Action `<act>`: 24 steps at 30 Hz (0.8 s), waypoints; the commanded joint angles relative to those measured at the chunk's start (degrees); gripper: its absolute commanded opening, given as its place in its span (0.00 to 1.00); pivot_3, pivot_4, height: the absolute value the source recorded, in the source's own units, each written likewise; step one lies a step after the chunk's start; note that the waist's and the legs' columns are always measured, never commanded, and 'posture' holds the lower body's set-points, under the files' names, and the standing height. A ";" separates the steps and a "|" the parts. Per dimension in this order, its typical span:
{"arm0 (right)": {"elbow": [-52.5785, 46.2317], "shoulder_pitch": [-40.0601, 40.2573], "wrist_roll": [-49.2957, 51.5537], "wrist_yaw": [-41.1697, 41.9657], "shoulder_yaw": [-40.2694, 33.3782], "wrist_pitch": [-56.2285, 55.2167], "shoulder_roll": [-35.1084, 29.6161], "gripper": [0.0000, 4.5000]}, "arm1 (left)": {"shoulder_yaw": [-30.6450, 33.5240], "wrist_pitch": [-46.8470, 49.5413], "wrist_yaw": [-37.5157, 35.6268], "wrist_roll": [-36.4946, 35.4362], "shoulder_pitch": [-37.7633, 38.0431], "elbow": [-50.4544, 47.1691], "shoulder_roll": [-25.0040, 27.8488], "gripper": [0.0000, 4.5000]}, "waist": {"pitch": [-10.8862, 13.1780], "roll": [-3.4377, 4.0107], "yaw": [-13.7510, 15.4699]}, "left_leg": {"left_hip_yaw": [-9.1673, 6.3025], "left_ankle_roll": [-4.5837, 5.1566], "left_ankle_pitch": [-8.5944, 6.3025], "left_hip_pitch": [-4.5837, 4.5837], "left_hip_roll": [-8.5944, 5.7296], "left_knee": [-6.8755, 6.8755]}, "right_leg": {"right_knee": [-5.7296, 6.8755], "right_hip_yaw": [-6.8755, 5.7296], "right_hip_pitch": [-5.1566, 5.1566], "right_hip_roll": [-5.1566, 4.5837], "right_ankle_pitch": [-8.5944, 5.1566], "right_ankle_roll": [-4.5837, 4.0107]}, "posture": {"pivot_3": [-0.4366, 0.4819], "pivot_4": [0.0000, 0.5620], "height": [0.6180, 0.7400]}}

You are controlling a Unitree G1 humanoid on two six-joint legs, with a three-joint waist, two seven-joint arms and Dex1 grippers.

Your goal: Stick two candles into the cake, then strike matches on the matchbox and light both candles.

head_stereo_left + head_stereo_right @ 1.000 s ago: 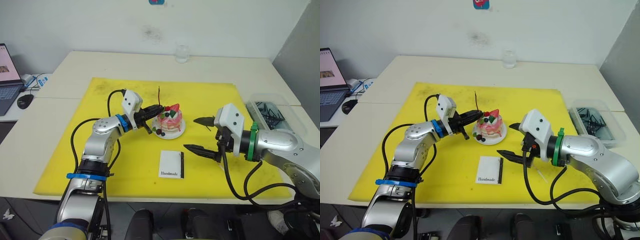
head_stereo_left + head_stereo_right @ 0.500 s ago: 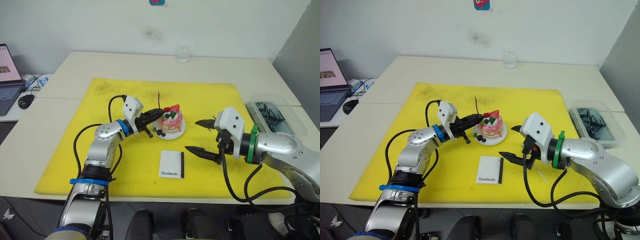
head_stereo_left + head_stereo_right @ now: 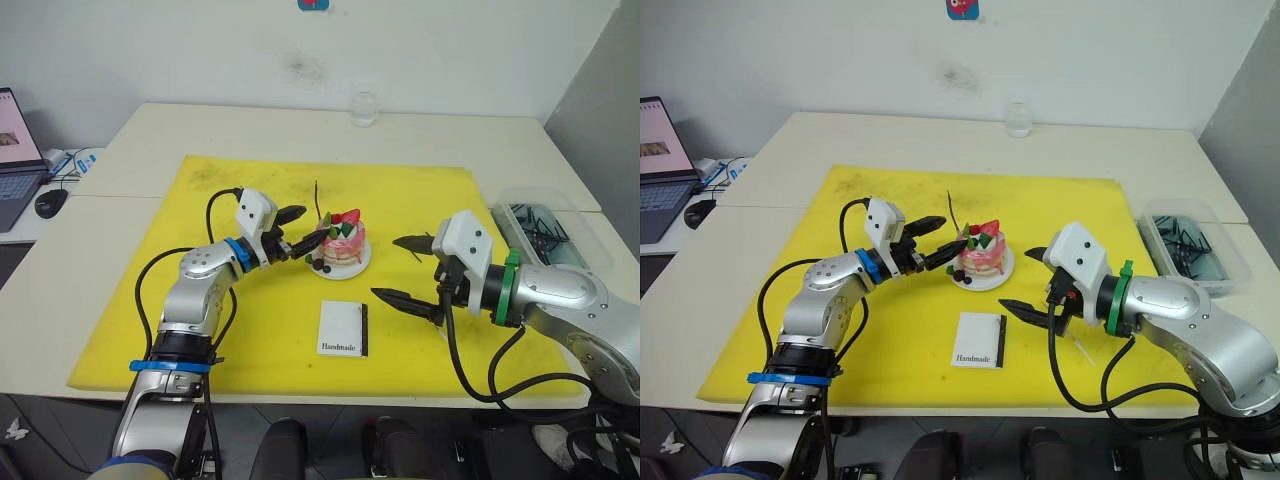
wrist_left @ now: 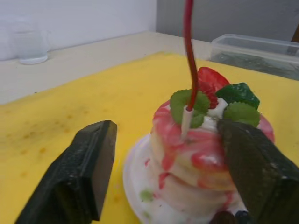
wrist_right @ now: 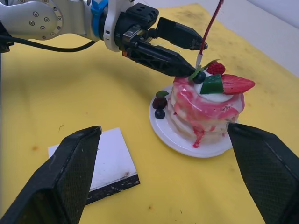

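The pink-and-white cake [image 3: 342, 243] sits on its small white plate [image 3: 357, 264] in the middle of the yellow mat. One thin reddish candle [image 3: 318, 202] stands in the cake's left top, its pale end [image 4: 186, 120] sunk into the cream. My left gripper [image 3: 300, 230] is open, its fingertips on either side of the candle's base without gripping it. The white matchbox [image 3: 343, 328] lies flat in front of the cake. My right gripper [image 3: 385, 267] hovers open and empty, right of the cake and matchbox. Dark matches [image 3: 532, 222] lie in a clear bin.
The clear plastic bin [image 3: 560, 212] stands on the table at the right, off the yellow mat [image 3: 130, 320]. A drinking glass [image 3: 364, 108] stands at the far edge. A laptop [image 3: 14, 150] and a mouse [image 3: 48, 202] are at the far left.
My left gripper has opened and let go of the candle, which stays standing in the cake. The left arm shifted slightly. The right arm has not moved.
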 commanded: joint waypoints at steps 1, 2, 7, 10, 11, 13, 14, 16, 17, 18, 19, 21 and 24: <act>-1.20 -0.18 -0.46 -0.63 -1.89 -1.01 0.77 1.00 | 1.20 -0.45 0.86 -0.31 -0.72 -3.34 0.83 0.99 | 0.00 0.00 0.00 | 0.00 0.00 0.00 0.00 0.00 0.00 | 0.00 0.01 0.00 0.00 0.00 0.00 | 0.48 0.27 1.00; -1.13 -0.33 -0.49 -0.84 -1.98 -1.05 1.01 1.00 | 1.45 -0.35 1.00 -0.37 -0.73 -3.97 1.19 0.99 | 0.00 0.00 0.00 | 0.01 0.00 0.00 0.00 0.00 0.00 | 0.00 0.01 0.00 0.00 0.00 0.00 | 0.48 0.27 1.00; -1.17 -0.41 -0.77 -1.71 -3.66 -1.66 1.85 1.00 | 3.38 2.87 0.33 -2.60 0.86 -9.15 4.48 0.99 | 0.00 0.00 -0.14 | 0.00 0.00 0.00 0.00 0.01 0.00 | 0.00 0.04 0.00 0.00 0.00 0.00 | 0.48 0.27 1.00; -1.55 0.21 -0.36 -2.15 -5.47 -2.09 2.11 1.00 | 4.72 5.42 -0.33 -4.10 2.57 -12.40 7.40 0.99 | 0.00 0.00 -0.31 | -0.02 0.00 0.00 0.05 0.05 -0.03 | 0.01 0.07 -0.01 0.00 0.00 0.00 | 0.48 0.27 1.00; -1.81 0.59 -0.21 -2.32 -6.27 -2.17 2.09 1.00 | 4.97 6.43 -1.19 -4.73 3.44 -13.81 8.69 0.99 | 0.00 0.00 -0.29 | -0.02 0.00 0.00 0.05 0.06 -0.04 | 0.01 0.04 -0.01 0.00 0.00 -0.01 | 0.48 0.27 1.00; -2.77 2.12 0.87 -2.35 -9.15 -1.75 1.43 1.00 | 4.95 9.22 -4.25 -6.04 5.86 -17.60 12.32 0.99 | 0.00 0.00 -0.30 | 0.00 0.00 0.00 0.05 0.07 -0.04 | 0.02 0.02 -0.01 -0.01 0.00 -0.01 | 0.48 0.27 1.00; -3.10 2.70 1.29 -2.31 -10.14 -1.53 1.16 1.00 | 4.81 10.25 -5.29 -6.61 6.66 -18.89 13.59 0.99 | 0.00 0.01 -0.33 | -0.01 0.00 0.00 0.05 0.09 -0.04 | 0.02 0.04 -0.01 -0.01 -0.01 -0.01 | 0.48 0.27 1.00; -4.19 5.13 2.07 -1.46 -12.73 -1.04 -0.37 1.00 | 3.88 11.36 -7.75 -7.25 8.59 -21.95 16.20 0.99 | 0.00 0.00 -0.32 | -0.02 0.00 0.00 0.06 0.08 -0.05 | 0.02 0.06 -0.01 -0.02 -0.01 -0.02 | 0.48 0.27 1.00; -4.94 7.32 2.38 -0.86 -14.60 -0.55 -1.54 1.00 | 3.08 11.96 -9.83 -7.92 9.98 -24.42 17.74 0.99 | 0.00 0.00 -0.23 | -0.01 0.00 0.00 0.05 0.07 -0.05 | 0.01 0.07 -0.01 -0.03 -0.01 -0.02 | 0.48 0.27 1.00; -5.68 9.58 2.61 -0.32 -16.30 -0.18 -2.64 1.00 | 2.13 12.46 -11.82 -8.52 11.33 -26.84 19.17 0.99 | 0.00 0.00 -0.09 | -0.02 0.00 0.00 0.05 0.06 -0.05 | 0.00 0.07 -0.01 -0.07 -0.01 -0.02 | 0.48 0.27 1.00; -6.66 12.35 2.82 0.15 -18.02 0.35 -3.77 1.00 | 1.01 12.85 -13.62 -9.16 12.82 -29.67 20.40 0.99 | 0.00 0.00 0.05 | -0.02 0.00 0.00 0.05 0.04 -0.05 | -0.02 0.06 0.00 -0.14 -0.02 -0.01 | 0.48 0.27 1.00; -8.92 18.06 2.69 0.75 -20.57 0.95 -5.56 1.00 | -1.01 13.96 -16.41 -10.77 15.21 -34.64 22.13 0.99 | 0.00 0.00 0.18 | -0.01 0.00 -0.01 0.05 0.01 -0.05 | -0.04 0.07 0.02 -0.39 -0.04 0.02 | 0.48 0.27 1.00; -11.38 24.10 2.86 0.14 -22.76 1.27 -6.03 1.00 | -2.77 16.26 -18.01 -13.06 16.95 -39.31 23.09 0.99 | 0.00 0.00 0.14 | -0.03 0.00 -0.01 0.07 -0.01 -0.05 | -0.04 0.07 0.02 -0.45 -0.05 0.02 | 0.48 0.27 1.00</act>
